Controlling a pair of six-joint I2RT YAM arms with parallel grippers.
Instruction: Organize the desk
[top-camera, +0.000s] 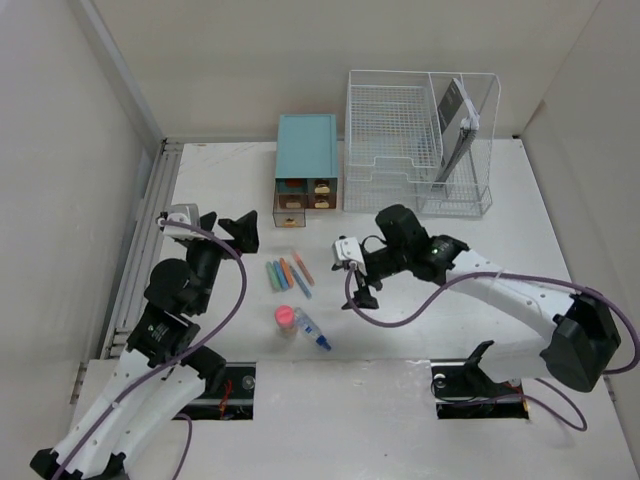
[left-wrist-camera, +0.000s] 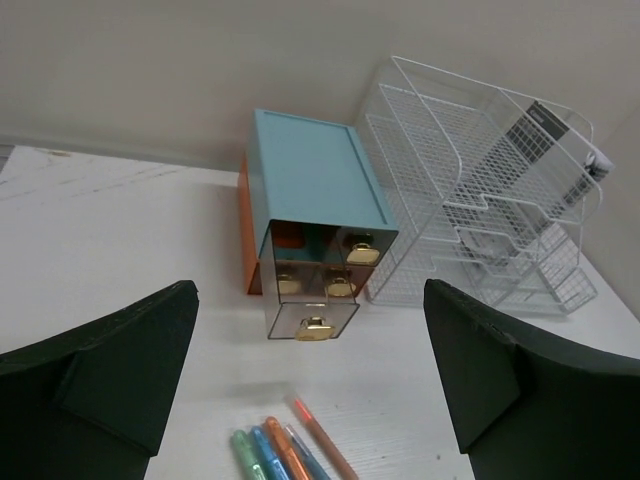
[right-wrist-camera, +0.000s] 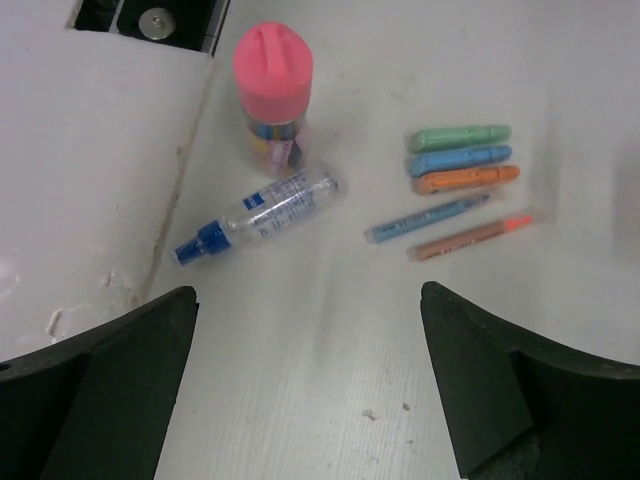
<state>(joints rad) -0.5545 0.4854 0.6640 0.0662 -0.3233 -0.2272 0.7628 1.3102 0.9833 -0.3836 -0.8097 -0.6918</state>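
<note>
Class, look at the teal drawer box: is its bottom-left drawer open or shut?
Open: the bottom-left drawer juts forward from the drawer box.

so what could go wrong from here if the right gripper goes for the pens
1. The pens lie close side by side, so the open right gripper may catch two at once or push the neighbours out of line.
2. The spray bottle lies on its side close by the upright pink-capped jar; a stray nudge could roll it or tip the jar.
</note>
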